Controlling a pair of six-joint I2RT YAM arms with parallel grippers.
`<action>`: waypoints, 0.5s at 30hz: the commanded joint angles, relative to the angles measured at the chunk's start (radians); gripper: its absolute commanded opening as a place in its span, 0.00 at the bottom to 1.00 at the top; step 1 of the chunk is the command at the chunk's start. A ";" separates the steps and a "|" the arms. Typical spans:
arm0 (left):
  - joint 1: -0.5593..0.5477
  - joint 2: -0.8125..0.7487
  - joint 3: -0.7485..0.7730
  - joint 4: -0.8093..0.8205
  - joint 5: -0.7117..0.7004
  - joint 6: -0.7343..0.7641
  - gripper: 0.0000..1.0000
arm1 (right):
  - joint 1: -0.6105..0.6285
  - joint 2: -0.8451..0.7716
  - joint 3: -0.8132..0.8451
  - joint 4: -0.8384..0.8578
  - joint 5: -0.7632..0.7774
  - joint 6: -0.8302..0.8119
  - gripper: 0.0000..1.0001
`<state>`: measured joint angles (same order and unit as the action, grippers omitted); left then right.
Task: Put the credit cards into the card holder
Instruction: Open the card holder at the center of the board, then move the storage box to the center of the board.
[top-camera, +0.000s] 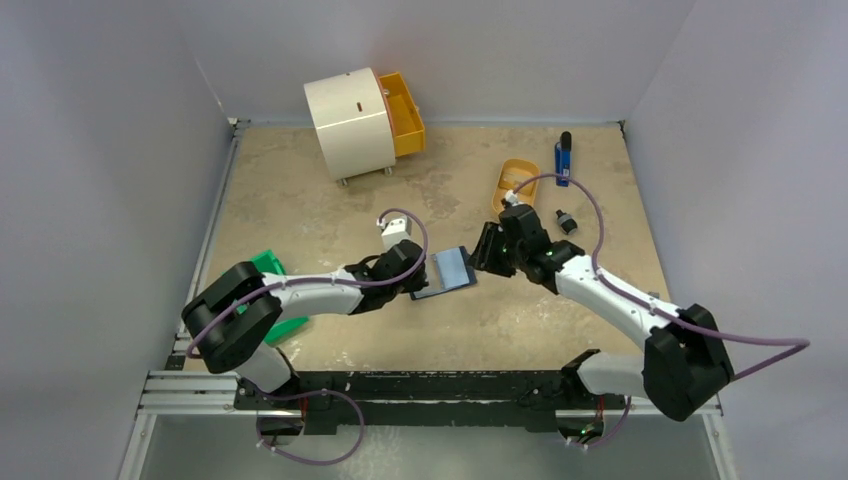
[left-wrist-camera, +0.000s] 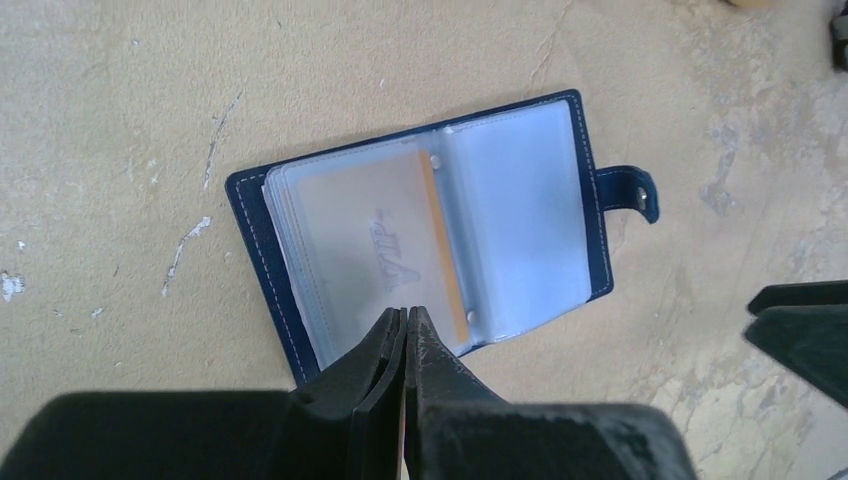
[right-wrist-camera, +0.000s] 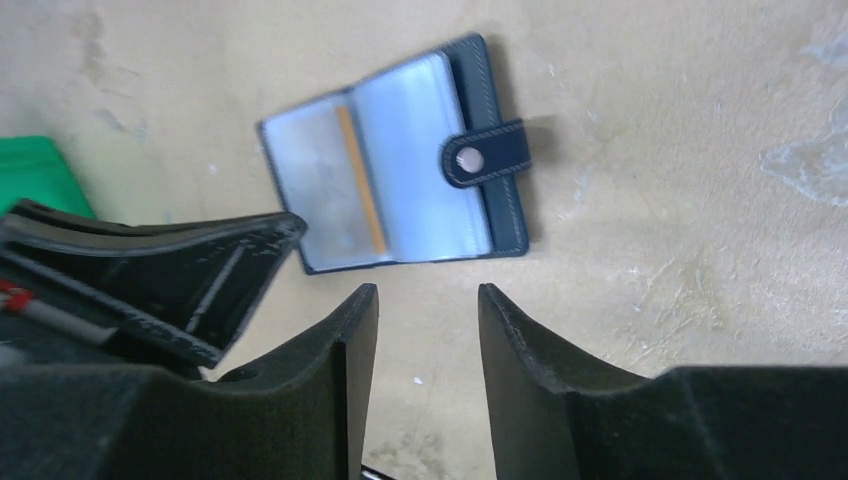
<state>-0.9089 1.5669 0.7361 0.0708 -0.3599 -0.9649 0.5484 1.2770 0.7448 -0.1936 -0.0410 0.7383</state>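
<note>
The card holder (top-camera: 447, 271) lies open on the table between both arms, a navy wallet with clear pale-blue sleeves (left-wrist-camera: 520, 220) and a snap tab (right-wrist-camera: 487, 154). One of the credit cards (left-wrist-camera: 370, 235), tan with an orange edge (right-wrist-camera: 360, 185), sits inside the left-hand sleeve. My left gripper (left-wrist-camera: 406, 312) is shut, its tips over the near edge of that sleeve; nothing shows between the jaws. My right gripper (right-wrist-camera: 428, 292) is open and empty, hovering just off the wallet's tab side (top-camera: 484, 250). No loose cards are in view.
A cream round drawer unit (top-camera: 350, 120) with an orange drawer stands at the back. An orange oval tray (top-camera: 512, 183), a blue pen (top-camera: 563, 160) and a small black object (top-camera: 567, 221) lie back right. A green box (top-camera: 270, 270) sits by the left arm.
</note>
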 joint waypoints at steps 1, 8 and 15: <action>0.005 -0.071 0.040 -0.006 -0.028 0.025 0.00 | -0.015 -0.064 0.130 -0.064 0.066 -0.019 0.48; 0.005 -0.175 0.012 -0.016 -0.038 0.022 0.24 | -0.150 -0.044 0.251 -0.022 0.246 0.104 0.60; 0.005 -0.325 -0.023 -0.069 -0.086 0.022 0.45 | -0.324 0.139 0.323 0.085 0.227 0.303 0.59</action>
<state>-0.9089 1.3273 0.7353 0.0135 -0.3946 -0.9501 0.2745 1.3060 0.9989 -0.1764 0.1425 0.9024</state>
